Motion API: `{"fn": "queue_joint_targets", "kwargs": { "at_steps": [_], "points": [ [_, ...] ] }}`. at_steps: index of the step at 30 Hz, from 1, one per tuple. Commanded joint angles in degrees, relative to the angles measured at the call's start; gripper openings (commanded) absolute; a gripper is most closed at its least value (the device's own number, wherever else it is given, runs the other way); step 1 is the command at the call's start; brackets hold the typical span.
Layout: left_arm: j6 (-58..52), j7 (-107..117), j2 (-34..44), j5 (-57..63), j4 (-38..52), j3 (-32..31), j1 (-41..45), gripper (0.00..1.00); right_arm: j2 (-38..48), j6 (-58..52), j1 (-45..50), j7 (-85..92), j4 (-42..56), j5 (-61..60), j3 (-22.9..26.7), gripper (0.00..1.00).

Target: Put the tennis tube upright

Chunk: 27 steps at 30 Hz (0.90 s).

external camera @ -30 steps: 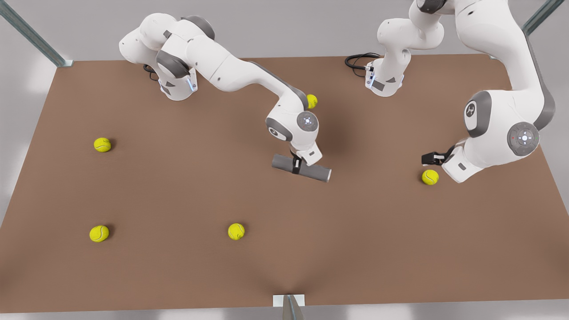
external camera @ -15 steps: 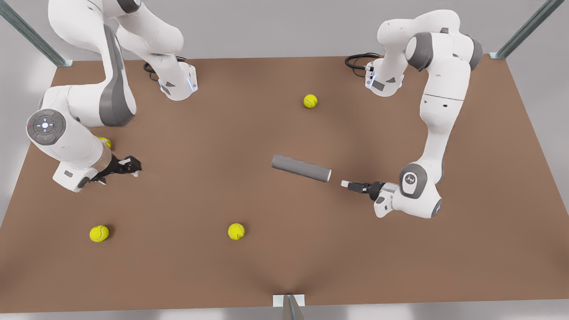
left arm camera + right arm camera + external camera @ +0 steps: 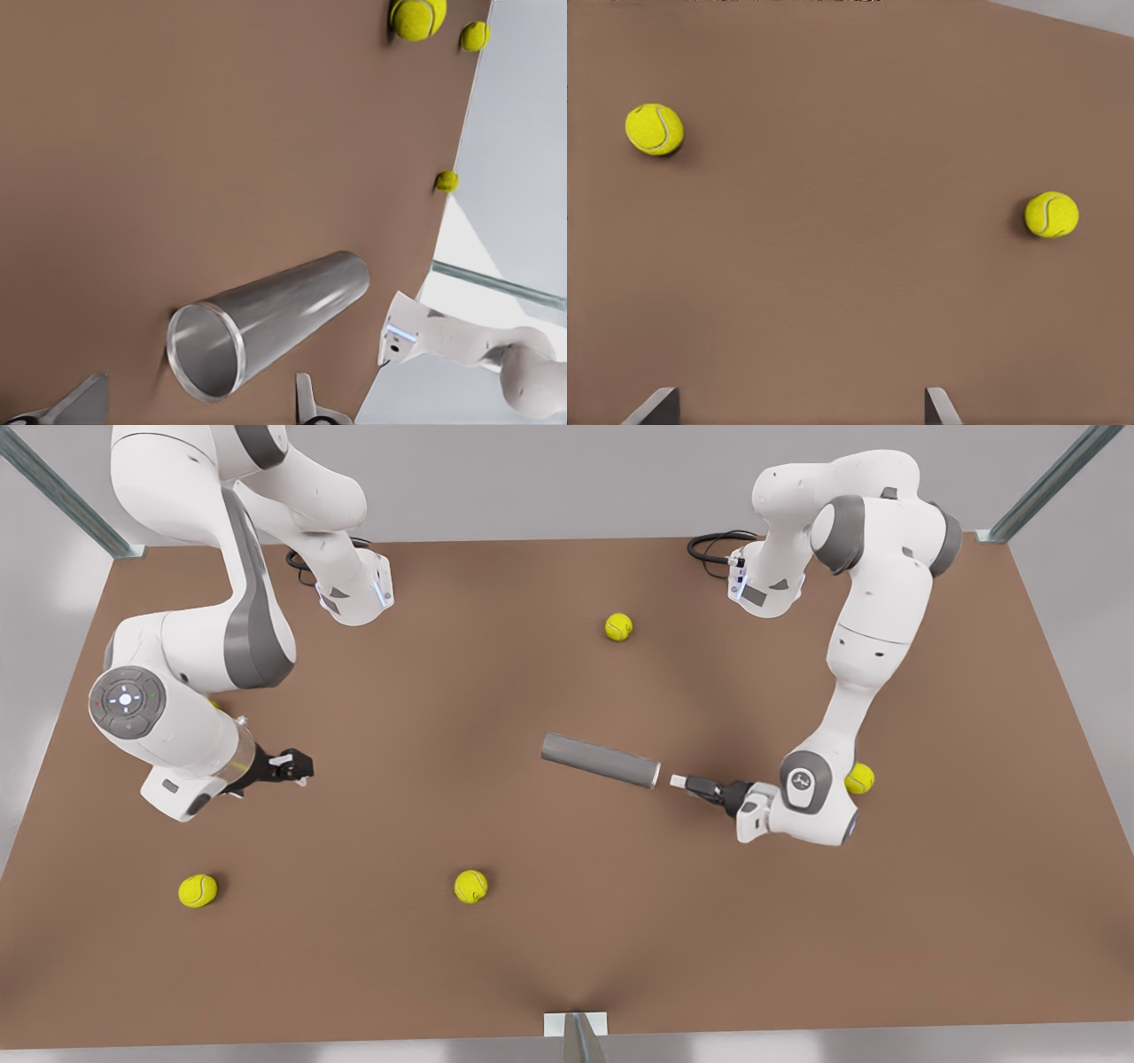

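Tennis tube lies flat mid-table. My left tool, fingers spread and empty, sits just off its rimmed open end. Approach step; next I slide in and clamp. Right tool, open, waits near the table's side edge.

My left claw faces the tennis tube, which looks like smooth brushed metal, grey, with a soft sheen and a brighter polished rim at its open mouth. The table under it is matt brown, flat and even like board, and the tennis balls look fuzzy and dull yellow-green. My arms wear glossy white plastic shells with grey matt joints.
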<state>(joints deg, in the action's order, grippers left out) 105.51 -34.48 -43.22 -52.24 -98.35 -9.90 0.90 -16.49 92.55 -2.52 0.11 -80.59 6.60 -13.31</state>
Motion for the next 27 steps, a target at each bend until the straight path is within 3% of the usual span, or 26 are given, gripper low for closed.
{"fn": "queue_joint_targets", "kwargs": {
  "at_steps": [1, 11, 25, 27],
  "points": [
    [-0.92, -16.15, 0.07, -4.36, -0.35, -0.03, -0.46, 1.0, 0.06, 1.58, -0.55, -5.39, 0.08, -0.8, 0.04, 1.0],
    [-4.61, -22.74, -1.78, -17.63, -4.57, -0.21, -2.31, 1.0, -3.46, 4.13, -1.52, -5.65, 0.0, -1.41, 0.13, 1.0],
    [-4.35, -29.33, -3.36, -24.14, -7.82, -1.44, -1.78, 1.0, -3.81, 4.57, -2.75, -5.3, 0.0, -1.41, 0.21, 1.0],
    [-4.35, -29.33, -3.36, -24.14, -7.91, -1.44, -1.43, 0.95, -3.72, 4.22, -3.63, -5.3, 0.0, -1.24, 0.21, 1.0]
  ]
}}
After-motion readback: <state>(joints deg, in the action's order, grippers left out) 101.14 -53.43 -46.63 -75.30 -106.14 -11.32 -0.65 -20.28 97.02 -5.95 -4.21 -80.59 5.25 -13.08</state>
